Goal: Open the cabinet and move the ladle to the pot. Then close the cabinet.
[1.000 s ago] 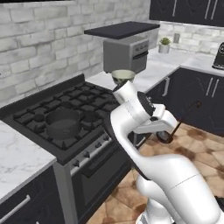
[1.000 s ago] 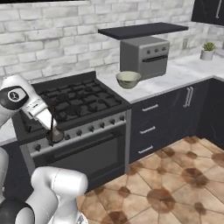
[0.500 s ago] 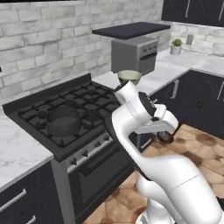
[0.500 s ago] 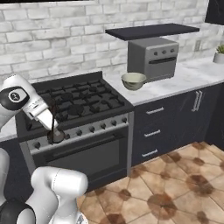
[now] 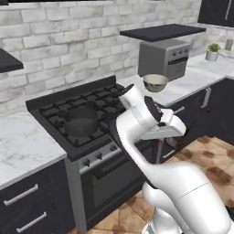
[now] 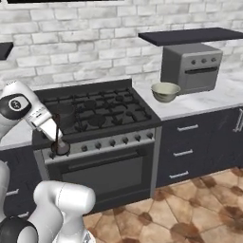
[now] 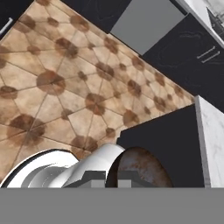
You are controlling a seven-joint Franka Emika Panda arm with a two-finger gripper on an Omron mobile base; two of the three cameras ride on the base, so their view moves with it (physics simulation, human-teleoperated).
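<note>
ladle (image 6: 59,138) clamped in your gripper (image 6: 53,129), hanging bowl-down | pot (image 6: 63,114) sits at 12 o'clock above it on the stove (image 6: 123,111) | lift, carry forward

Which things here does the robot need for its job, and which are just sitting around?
For the job:
- ladle, held in the shut jaws in front of the stove
- pot, on the stove

Just sitting around:
- bowl on the counter
- small oven
- potted plant
</note>
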